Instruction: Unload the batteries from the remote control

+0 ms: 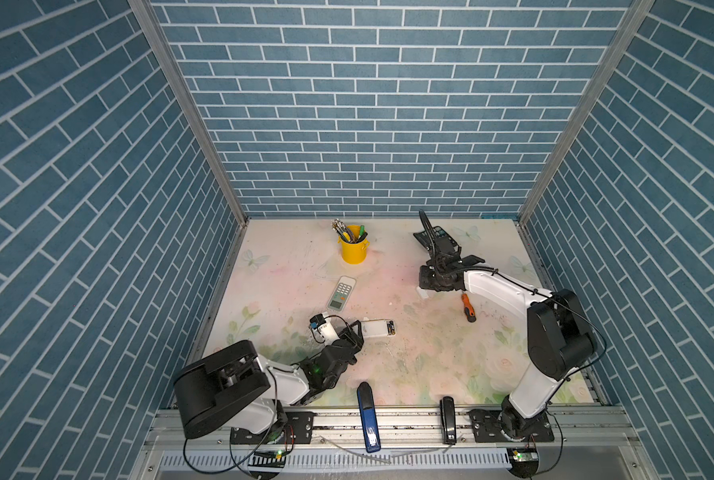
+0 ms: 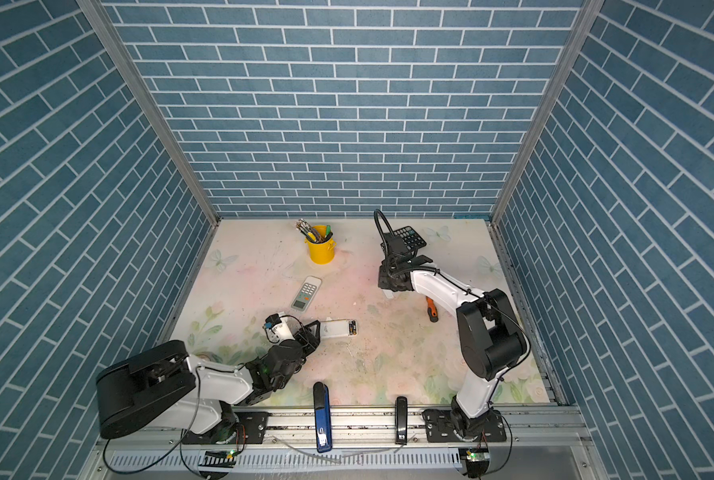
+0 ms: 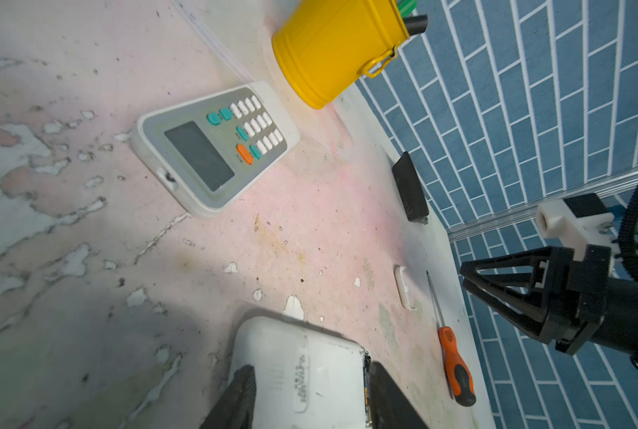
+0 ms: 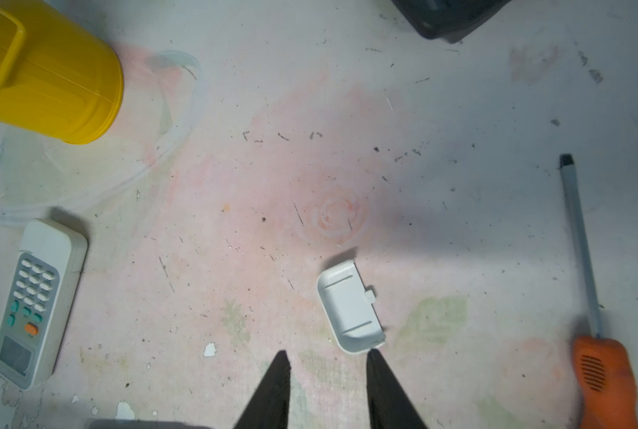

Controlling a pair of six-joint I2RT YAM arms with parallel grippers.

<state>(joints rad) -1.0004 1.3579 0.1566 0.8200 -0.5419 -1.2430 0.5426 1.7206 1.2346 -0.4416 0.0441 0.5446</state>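
Observation:
The white remote control (image 1: 375, 328) (image 2: 337, 327) lies face down on the mat, left of centre. Its battery bay is uncovered at the right end, where the dark batteries (image 1: 391, 328) (image 2: 351, 327) with gold ends sit inside. My left gripper (image 3: 311, 367) is open and straddles the remote control's (image 3: 298, 364) other end, one finger along each long side. A sliver of battery (image 3: 366, 375) shows at one edge. Whether the fingers touch the casing is unclear. My right gripper (image 4: 327, 352) hangs open and empty over the mat. A small white cover (image 4: 350, 308) (image 1: 423, 293) lies just beyond one fingertip.
A second remote (image 1: 341, 293) (image 4: 39, 301) lies face up behind the first. An orange-handled screwdriver (image 1: 468, 307) (image 4: 603, 375) lies right of the cover. A yellow pen cup (image 1: 353, 249) and a black calculator (image 1: 438, 239) stand at the back. A blue stapler (image 1: 367, 419) and a black stapler (image 1: 448, 419) sit on the front rail.

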